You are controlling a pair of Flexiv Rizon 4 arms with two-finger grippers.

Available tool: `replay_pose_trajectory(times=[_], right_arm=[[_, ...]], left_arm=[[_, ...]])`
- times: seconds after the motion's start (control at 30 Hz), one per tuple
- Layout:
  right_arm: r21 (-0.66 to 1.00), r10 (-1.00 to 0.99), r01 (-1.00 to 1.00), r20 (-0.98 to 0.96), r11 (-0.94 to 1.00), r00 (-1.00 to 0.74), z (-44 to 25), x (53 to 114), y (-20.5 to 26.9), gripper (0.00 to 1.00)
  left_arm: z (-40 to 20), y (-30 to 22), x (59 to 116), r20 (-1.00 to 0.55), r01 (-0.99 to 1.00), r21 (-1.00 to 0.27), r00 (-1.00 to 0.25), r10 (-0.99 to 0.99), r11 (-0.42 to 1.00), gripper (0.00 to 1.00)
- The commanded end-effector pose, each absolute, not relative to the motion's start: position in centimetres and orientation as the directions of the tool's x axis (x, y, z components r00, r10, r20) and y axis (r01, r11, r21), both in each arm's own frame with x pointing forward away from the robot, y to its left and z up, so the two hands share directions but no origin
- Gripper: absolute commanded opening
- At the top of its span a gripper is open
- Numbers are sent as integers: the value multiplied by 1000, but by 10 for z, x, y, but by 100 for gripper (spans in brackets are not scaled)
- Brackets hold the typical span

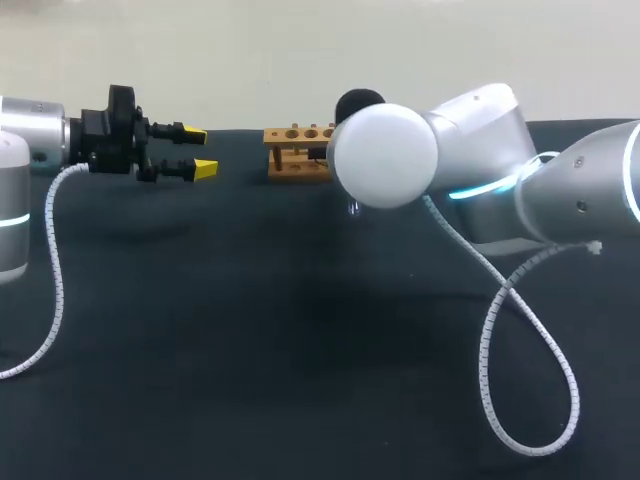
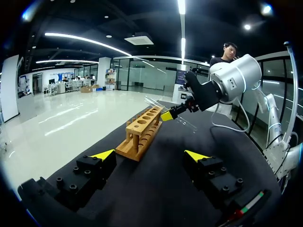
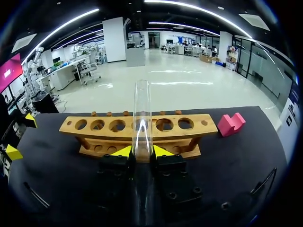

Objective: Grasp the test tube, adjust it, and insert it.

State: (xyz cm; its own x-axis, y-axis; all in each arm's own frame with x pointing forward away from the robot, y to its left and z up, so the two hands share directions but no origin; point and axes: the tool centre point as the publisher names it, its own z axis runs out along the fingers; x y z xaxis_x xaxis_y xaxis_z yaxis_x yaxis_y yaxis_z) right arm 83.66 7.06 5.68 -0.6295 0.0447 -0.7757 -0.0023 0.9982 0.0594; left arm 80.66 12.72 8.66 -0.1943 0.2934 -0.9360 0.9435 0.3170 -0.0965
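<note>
Test tube (image 3: 142,109): clear glass, gripped between the two yellow tips of the right gripper (image 3: 142,151), which are closed against it from both sides; the tube is seen extending out past the fingertips. It is held just in front of the wooden rack (image 3: 203,131), in line with the middle holes, and is seated in none of them. A pink block (image 3: 231,124) is set beside one end of the rack. The left gripper (image 1: 195,150) is held apart from the rack above the black table (image 1: 250,350), its fingers spread wide with nothing grasped.
</note>
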Motion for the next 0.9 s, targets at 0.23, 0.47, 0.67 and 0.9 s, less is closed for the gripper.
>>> replay_pose_trajectory(times=[0.23, 0.47, 0.67, 0.9], right_arm=[[66, 48, -4, -762, 998, -646, 50, 844, 71, 0], [83, 59, -5, -740, 997, -670, 45, 842, 72, 0], [97, 63, -7, -697, 995, -714, 41, 841, 73, 0], [131, 83, -2, -642, 991, -762, 35, 839, 71, 0]], left_arm=[[86, 128, 806, -938, 944, -94, -191, 291, 316, 100], [86, 128, 806, -938, 944, -94, -191, 291, 316, 100], [86, 128, 806, -938, 944, -94, -191, 291, 316, 100], [86, 128, 806, -938, 944, -94, -191, 291, 316, 100]])
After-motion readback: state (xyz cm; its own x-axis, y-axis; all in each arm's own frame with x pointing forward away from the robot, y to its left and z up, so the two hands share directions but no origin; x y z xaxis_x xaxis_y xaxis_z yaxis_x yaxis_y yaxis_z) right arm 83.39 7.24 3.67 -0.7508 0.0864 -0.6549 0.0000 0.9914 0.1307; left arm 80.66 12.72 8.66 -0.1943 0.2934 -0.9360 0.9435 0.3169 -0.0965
